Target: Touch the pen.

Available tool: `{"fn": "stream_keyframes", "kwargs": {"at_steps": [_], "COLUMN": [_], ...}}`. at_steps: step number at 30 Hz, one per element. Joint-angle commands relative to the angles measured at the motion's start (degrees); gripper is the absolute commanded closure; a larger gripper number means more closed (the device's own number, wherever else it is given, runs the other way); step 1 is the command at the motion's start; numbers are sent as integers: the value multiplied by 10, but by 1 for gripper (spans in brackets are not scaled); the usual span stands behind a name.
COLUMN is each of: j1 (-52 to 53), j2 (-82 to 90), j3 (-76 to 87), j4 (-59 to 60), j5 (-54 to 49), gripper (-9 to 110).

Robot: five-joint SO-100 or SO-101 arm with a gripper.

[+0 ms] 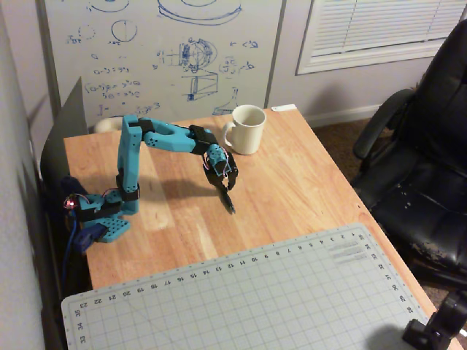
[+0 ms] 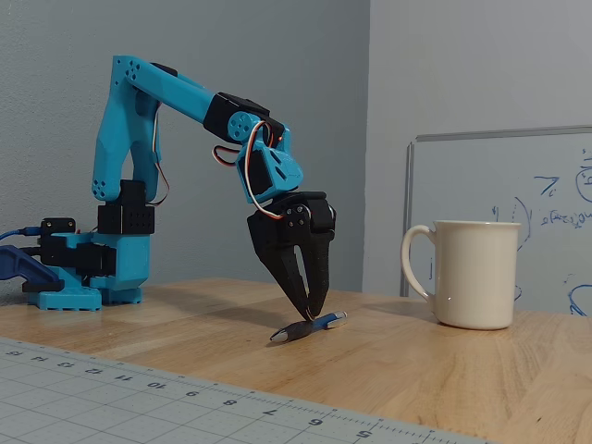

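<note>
A small pen (image 2: pixel 310 326) with a blue barrel and silver ends lies on the wooden table (image 2: pixel 416 365). In the overhead view it is mostly hidden under the gripper (image 1: pixel 230 206). My blue arm reaches down with its black gripper (image 2: pixel 310 313), whose fingertips are together and rest on or right at the pen's middle. The tips do not pinch the pen.
A white mug (image 1: pixel 246 129) stands behind the gripper on the table, also seen at the right in the fixed view (image 2: pixel 472 275). A grey cutting mat (image 1: pixel 248 299) covers the table's near part. An office chair (image 1: pixel 423 168) stands to the right, a whiteboard (image 1: pixel 160 51) behind.
</note>
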Motion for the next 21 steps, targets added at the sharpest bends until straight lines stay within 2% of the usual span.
{"fn": "stream_keyframes", "kwargs": {"at_steps": [1,21], "j1": [0,-2], "j2": [14,24], "j3": [-39,-42], "j4": [-9,-9], "j5": [4,4], "gripper": [101,101]}}
